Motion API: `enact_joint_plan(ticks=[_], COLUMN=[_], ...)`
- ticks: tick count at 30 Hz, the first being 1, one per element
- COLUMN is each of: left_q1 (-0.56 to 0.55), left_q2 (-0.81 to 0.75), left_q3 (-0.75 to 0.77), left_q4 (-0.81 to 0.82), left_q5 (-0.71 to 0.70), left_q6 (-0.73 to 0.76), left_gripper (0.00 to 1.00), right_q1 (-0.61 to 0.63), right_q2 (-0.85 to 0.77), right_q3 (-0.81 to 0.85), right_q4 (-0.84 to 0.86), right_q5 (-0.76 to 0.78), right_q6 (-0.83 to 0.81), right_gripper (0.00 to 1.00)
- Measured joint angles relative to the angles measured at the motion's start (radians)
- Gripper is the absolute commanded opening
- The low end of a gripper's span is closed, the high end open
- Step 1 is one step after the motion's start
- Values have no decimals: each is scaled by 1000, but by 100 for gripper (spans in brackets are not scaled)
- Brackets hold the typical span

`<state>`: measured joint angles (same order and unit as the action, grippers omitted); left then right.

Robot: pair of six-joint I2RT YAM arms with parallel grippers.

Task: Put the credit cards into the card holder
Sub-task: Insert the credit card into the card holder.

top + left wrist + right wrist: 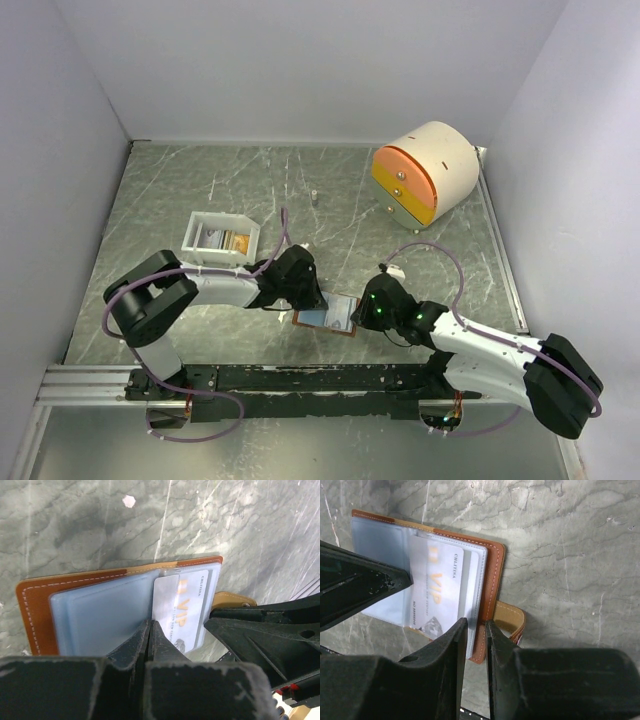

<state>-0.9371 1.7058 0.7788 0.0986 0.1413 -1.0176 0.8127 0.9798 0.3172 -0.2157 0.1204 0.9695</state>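
The card holder (326,318) lies open on the table between the arms, brown cover (34,611) down, pale blue pockets up. A silver-grey credit card (179,606) marked VIP sits in its right-hand pocket; it also shows in the right wrist view (436,596). My left gripper (312,295) is shut, its tip (150,626) resting on the pockets just left of that card. My right gripper (368,312) has its jaws nearly closed (476,626) over the card holder's right edge (492,580), with pocket edge and cover between the fingertips. More cards (238,241) lie in the white tray.
A white tray (195,232) stands behind the left arm. A cream-and-orange round drawer unit (425,172) stands at the back right. The card holder's tan strap tab (511,616) sticks out beside my right fingers. A small white bit (313,196) lies mid-table.
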Motion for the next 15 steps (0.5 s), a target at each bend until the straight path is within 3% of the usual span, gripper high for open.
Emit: enact_joint_plan(ticks=[13,15], left_q1=[-22,-23], left_q2=[37,33], left_q3=[0,0], left_q4=[66,65], left_q5=[25,23], left_q6=[-14,-10], left_gripper=[7,12], right_q1=[0,0], right_q2=[6,2], right_q3=[-2,-2], right_q4=[9,8], right_q5=[0,0], right_q6=[0,-1], right_gripper=[21,22])
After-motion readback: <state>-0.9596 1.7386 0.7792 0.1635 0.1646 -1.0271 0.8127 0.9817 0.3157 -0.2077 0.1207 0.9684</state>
